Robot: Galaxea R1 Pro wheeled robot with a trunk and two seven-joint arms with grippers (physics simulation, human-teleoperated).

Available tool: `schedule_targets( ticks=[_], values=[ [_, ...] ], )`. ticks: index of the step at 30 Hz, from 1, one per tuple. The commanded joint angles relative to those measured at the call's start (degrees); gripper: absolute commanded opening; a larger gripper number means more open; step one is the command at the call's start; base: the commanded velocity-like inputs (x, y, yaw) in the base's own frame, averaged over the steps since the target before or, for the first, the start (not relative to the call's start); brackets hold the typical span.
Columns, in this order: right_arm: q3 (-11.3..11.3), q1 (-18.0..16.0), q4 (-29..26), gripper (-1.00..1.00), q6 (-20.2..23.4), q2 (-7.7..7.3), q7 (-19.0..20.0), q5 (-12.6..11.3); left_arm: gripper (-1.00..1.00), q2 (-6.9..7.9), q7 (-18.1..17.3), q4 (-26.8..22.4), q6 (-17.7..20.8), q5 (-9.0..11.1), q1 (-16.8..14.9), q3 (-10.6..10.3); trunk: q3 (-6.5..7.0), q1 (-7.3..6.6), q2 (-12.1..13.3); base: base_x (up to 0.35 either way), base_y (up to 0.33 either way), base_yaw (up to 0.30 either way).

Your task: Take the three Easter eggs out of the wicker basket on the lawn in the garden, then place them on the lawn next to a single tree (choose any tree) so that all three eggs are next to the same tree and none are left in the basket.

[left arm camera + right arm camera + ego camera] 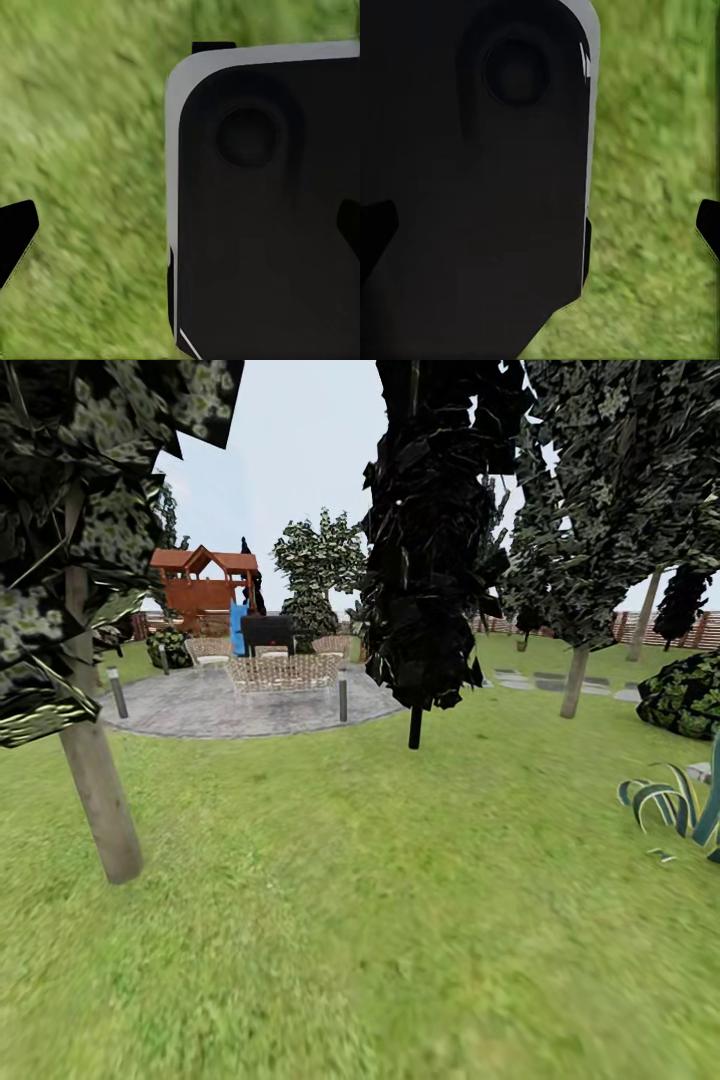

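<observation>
Both hands are hanging spread and empty over the lawn (380,920), left hand (187,232) and right hand (547,232) beside the robot's dark body, I think. A grey-trunked tree (95,780) is standing at nine o'clock. Driving on blindly is risking missing the basket.

no readable text, labels or signs

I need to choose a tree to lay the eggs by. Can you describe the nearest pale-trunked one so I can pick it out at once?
Start at the round grey patio with its wicker seats, then come forward and left across the lawn. There stands the tree, its leaning grey-brown trunk rising into leaves at the head view's left edge. Unlike the dark narrow tree mid-view with its thin black stem, its trunk is thick and pale.
</observation>
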Motion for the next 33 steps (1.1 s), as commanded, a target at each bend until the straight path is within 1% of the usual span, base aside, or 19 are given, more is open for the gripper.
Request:
schedule_targets(
  ticks=[1,33],
  values=[
    [0.0,-0.1,0.1,1.0,0.1,-0.02,0.2,0.0,1.0,0.0,0.0,-0.1,0.0,0.0,0.0,0.0,-0.05,0.04,0.0,0.344,0.0,0.0],
    [0.0,-0.1,0.1,1.0,0.1,0.01,0.2,0.0,1.0,0.04,0.0,-0.1,-0.1,0.0,0.0,0.1,-0.05,0.04,0.0,0.344,0.0,0.0]
  ],
)
